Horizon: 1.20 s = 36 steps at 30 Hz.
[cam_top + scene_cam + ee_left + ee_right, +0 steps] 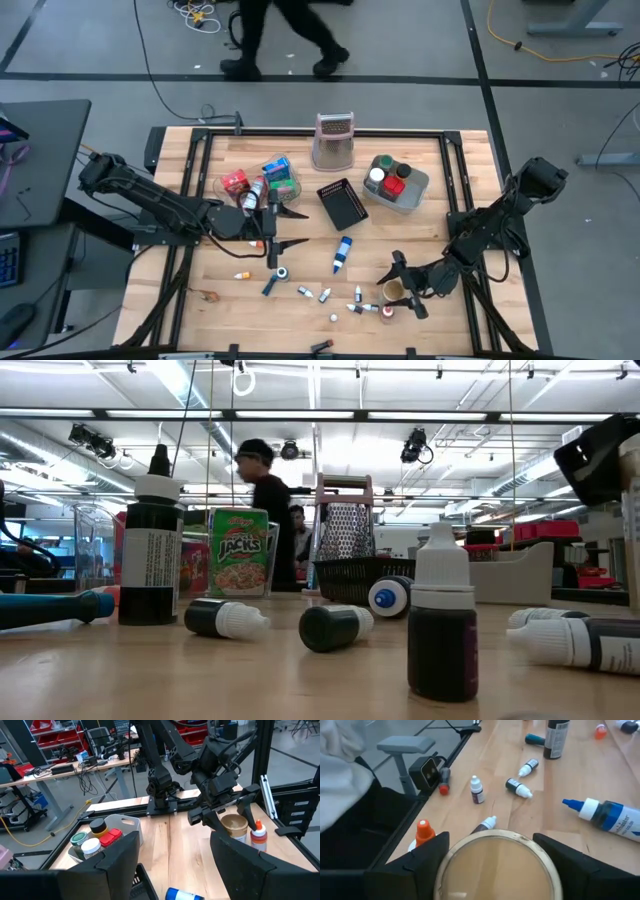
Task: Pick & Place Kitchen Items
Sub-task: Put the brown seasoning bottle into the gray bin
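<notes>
Right wrist view puts the tan can (496,865) squarely between your right gripper (492,870) fingers, which are closed on either side of its round rim and already grip it. The can stands upright, its axis vertical, its flat pale lid facing up at the camera, so the gripper has already closed across the can's width.

From above, the right gripper (410,282) sits at the near right of the tabletop (440,210), with the can (393,291) at its fingertips. The left gripper (275,225) hangs spread over the middle left, well apart from the can, so the right arm is plainly the nearer one.

Expect a rigid, smooth cylinder: it could slip if you pinch off-centre. Just beside it stands a small orange-capped vial (423,832), close enough to be knocked. Beyond lie a blue-white bottle (607,815) on its side and several tiny vials (519,787), smooth plastic, apt to roll.
</notes>
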{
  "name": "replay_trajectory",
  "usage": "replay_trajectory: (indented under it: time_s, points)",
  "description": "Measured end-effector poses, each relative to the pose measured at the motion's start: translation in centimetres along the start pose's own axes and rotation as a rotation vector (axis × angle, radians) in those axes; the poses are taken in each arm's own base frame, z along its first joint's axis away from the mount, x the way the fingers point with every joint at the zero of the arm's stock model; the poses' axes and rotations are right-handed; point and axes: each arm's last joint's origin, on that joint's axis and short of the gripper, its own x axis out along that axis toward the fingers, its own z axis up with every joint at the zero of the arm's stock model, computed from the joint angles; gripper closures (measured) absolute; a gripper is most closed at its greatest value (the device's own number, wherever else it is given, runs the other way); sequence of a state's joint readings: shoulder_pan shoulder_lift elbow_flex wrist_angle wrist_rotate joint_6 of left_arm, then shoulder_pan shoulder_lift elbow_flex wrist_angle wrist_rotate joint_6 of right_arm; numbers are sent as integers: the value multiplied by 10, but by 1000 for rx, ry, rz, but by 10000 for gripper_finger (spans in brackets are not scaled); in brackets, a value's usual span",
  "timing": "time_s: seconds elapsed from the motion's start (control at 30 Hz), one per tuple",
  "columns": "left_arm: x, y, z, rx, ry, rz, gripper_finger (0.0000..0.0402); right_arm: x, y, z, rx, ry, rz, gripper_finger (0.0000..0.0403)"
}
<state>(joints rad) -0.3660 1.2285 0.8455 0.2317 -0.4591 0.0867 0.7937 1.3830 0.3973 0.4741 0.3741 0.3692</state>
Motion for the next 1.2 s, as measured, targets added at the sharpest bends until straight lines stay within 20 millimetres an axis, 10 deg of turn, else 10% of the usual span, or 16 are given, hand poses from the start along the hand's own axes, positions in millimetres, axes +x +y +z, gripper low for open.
replay_trajectory:
  time_s: [0.53,1.0,1.2]
  points:
    - [0,0,0,28,-2,0,150,-4,-39,21,-210,-140,-576,123]
    - [0,0,-1,52,5,-4,150,-61,-80,65,49,-382,-1348,118]
    - [0,0,-1,52,6,-5,150,-77,-95,72,169,-457,-1401,118]
